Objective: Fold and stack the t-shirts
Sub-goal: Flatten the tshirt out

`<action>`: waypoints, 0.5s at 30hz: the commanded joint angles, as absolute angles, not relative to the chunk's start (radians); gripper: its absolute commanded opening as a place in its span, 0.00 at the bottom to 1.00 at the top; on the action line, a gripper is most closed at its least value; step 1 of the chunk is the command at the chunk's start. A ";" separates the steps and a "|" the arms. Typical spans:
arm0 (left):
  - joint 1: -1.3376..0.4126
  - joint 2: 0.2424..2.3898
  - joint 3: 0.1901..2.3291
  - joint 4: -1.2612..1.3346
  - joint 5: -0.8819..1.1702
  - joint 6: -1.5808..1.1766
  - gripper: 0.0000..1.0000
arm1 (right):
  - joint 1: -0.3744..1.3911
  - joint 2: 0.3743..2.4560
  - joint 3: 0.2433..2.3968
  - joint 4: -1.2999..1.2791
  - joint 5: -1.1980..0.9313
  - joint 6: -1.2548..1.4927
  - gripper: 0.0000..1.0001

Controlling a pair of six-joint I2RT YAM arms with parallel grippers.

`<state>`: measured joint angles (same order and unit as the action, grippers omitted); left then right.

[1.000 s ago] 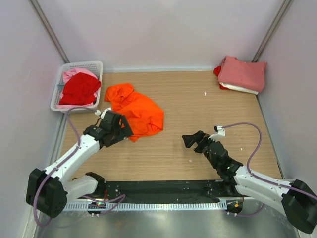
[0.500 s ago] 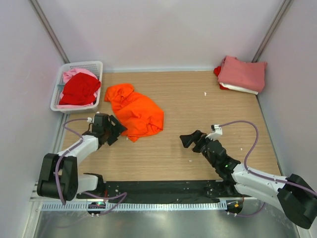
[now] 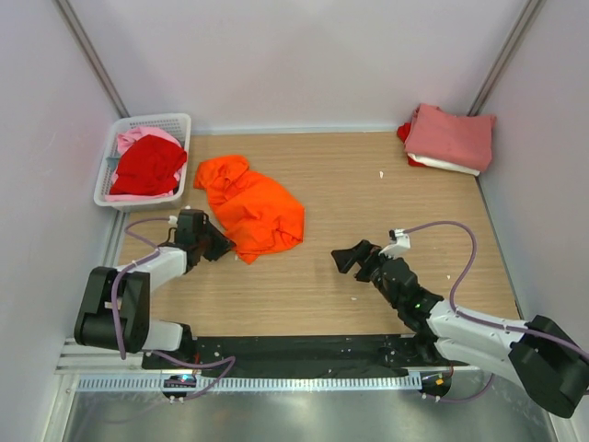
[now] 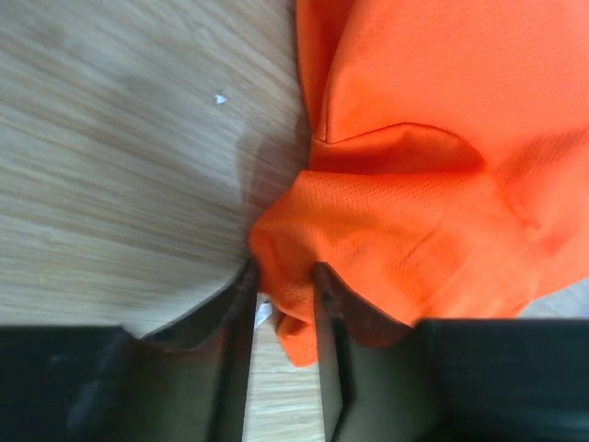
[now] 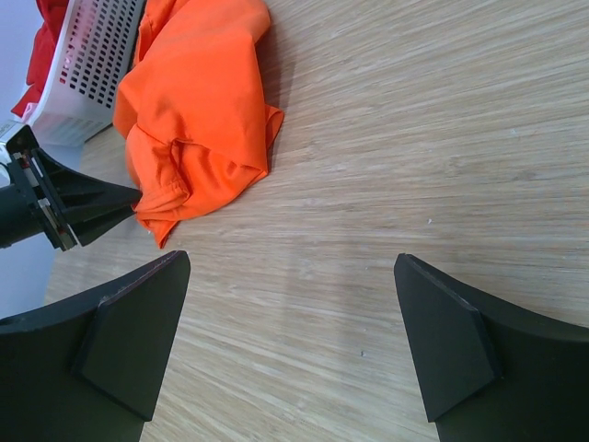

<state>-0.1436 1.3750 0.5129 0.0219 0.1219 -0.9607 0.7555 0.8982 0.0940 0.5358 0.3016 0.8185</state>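
Left gripper (image 4: 283, 276) pinches the near-left hem of the orange t-shirt (image 3: 253, 207), fingers nearly together w/ a fold of fine-mesh knit between them; small white label (image 4: 264, 313) shows in the gap. Shirt lies crumpled in soft lobes on the wood-grain table (image 3: 368, 184), centre-left, near the white mesh basket (image 3: 152, 120) holding a red shirt (image 3: 147, 166) over a pink shirt (image 3: 138, 140). Right gripper (image 3: 354, 258) is spread wide, holding nothing, bare wood all round. Folded stack (image 3: 451, 136), salmon-pink on top, sits in the far-right corner.

top: overhead, whole table (image 3: 368, 212) | wrists: low, close | shared: orange shirt (image 3: 253, 207)
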 commanded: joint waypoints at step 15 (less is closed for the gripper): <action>-0.140 0.699 0.184 0.277 -0.047 -0.970 0.00 | 1.147 1.403 0.573 0.419 0.482 0.456 0.93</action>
<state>-0.1436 0.8497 0.1997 0.2031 0.0761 -0.9642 1.0805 1.3022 0.4519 0.4706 0.3611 0.5983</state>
